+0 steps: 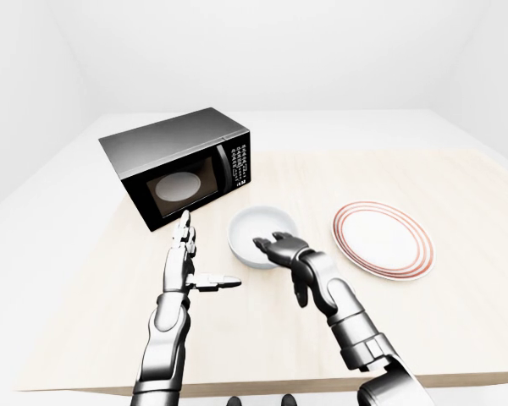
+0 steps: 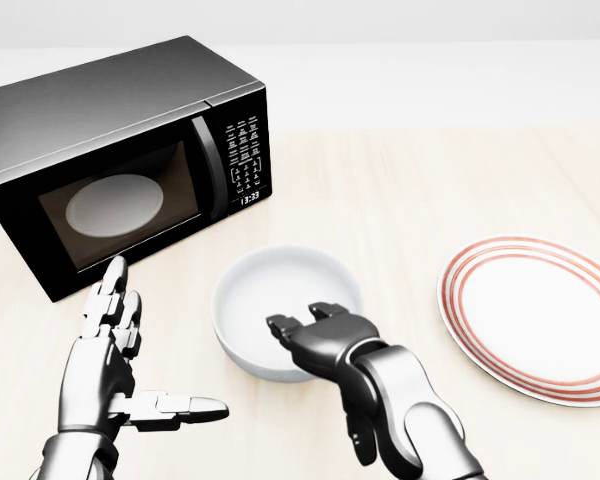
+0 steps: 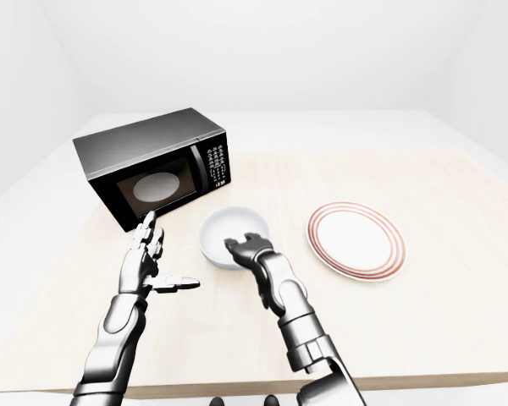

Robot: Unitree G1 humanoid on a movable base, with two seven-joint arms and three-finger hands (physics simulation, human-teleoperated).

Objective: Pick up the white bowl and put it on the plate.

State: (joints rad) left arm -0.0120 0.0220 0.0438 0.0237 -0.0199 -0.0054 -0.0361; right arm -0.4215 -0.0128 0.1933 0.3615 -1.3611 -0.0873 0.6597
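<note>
Just beyond the right hand [image 2: 315, 335], the white bowl [image 2: 280, 300] sits on the pale wooden table [image 2: 400, 190], its near rim overlapped by the hand's dark fingers [image 2: 283, 329], which are spread apart and curl over the bowl's edge without closing round it. Off to that hand's right, well apart from the bowl, lies the red-ringed plate [image 2: 535, 315], whose right edge the head view cuts off; the left-eye view shows the plate [image 1: 381, 239] whole. To the bowl's left, the left hand [image 2: 115, 365] hovers with fingers straight and thumb stuck out sideways, holding nothing. Beyond it stands the black microwave [image 2: 110, 160], its door closed and a pale round shape, perhaps a turntable, dimly visible behind the glass; the clock digits on its panel are too small to read with confidence. Only the eye views take in the table's near edge, the white walls and both forearms down to the elbows. Whether the right fingertips actually touch the bowl's inner wall cannot be told.
</note>
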